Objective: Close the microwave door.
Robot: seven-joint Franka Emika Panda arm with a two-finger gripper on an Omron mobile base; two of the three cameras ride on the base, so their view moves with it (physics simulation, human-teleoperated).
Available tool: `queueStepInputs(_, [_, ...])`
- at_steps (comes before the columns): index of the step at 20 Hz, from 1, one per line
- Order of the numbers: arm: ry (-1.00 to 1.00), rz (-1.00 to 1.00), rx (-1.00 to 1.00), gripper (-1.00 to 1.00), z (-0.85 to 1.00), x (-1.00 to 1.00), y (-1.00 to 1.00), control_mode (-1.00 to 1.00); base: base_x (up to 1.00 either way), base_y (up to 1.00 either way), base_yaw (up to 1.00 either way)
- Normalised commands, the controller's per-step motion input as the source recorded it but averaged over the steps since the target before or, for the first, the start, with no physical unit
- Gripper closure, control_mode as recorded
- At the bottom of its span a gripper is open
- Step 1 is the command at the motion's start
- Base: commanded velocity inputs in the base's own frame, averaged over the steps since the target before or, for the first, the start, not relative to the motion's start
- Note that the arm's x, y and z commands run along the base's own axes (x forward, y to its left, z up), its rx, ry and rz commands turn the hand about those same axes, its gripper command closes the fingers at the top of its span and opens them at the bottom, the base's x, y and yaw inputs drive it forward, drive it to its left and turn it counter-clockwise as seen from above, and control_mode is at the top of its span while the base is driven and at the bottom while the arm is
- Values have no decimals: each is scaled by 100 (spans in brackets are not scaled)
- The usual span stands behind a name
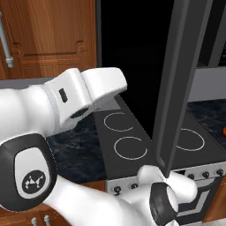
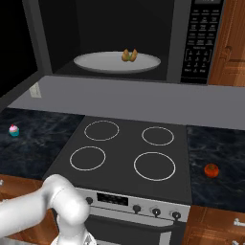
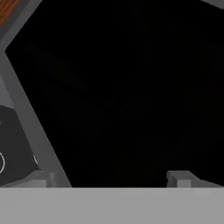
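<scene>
Clearly the microwave door [image 1: 176, 84] stands wide open, so closing remains undone; the hand [image 3: 111, 179] has fingers apart, gripping nothing.

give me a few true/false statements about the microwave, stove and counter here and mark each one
1. The microwave door is open. True.
2. The plate inside the microwave is empty. False: a small yellowish food item sits on it.
3. A tomato lies on the counter right of the stovetop in the right base view. True.
4. The stovetop has two burners. False: four white rings show.
5. A cupcake sits on the counter left of the stovetop in the right base view. True.
6. The gripper is clamped on the tomato. False: in the hand view its fingertips are apart, facing the door's black panel, with nothing between them.
</scene>
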Motion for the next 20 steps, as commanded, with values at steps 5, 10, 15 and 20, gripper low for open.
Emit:
queueStepInputs(5, [3, -2, -4, -100, 8, 57, -91, -100, 0, 0, 0])
queueStepInputs(10, [-1, 0, 0, -100, 0, 88, -98, -100, 0, 0, 0])
queueStepInputs(15, [-1, 0, 0, -100, 0, 98, -100, -100, 0, 0, 0])
queueStepInputs(20, [0, 2, 0, -100, 0, 98, -97, -100, 0, 0, 0])
